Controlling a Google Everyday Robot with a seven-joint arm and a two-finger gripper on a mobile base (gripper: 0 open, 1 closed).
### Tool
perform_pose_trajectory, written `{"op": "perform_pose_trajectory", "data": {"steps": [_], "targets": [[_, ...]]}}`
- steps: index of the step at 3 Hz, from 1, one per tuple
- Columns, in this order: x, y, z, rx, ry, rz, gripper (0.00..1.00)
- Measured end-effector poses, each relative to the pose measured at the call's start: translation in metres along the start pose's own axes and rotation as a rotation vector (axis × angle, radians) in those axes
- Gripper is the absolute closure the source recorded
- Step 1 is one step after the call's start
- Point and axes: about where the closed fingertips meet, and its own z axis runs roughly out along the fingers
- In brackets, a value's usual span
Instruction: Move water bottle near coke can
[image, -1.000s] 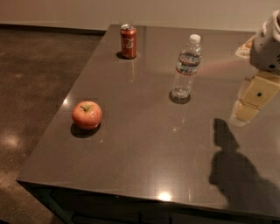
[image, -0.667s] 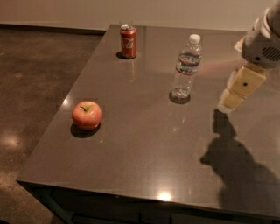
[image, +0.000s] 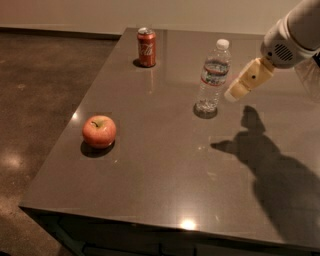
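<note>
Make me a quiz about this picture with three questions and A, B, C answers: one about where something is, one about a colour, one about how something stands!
1. Where is the gripper? A. in the air beside the bottle B. on the floor C. inside a box
2. What colour is the can? A. green B. red C. blue
3. How is the bottle? A. lying down B. upright C. upside down
Answers: 1 A, it hangs close to the bottle; 2 B, red with white writing; 3 B, it stands on the table, cap on top.
</note>
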Motion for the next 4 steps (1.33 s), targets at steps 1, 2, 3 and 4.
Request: {"op": "perform_pose_trajectory", "data": {"steps": [1, 2, 3, 4], "targets": [[-0.017, -0.009, 0.020, 0.003, -0.089, 0.108, 0.00], [-0.035, -0.008, 0.038, -0.013, -0.145, 0.161, 0.00], [-0.054, -0.005, 0.050, -0.027, -0.184, 0.180, 0.00], [-0.070, -0.001, 0.057, -0.042, -0.203, 0.181, 0.16]]}}
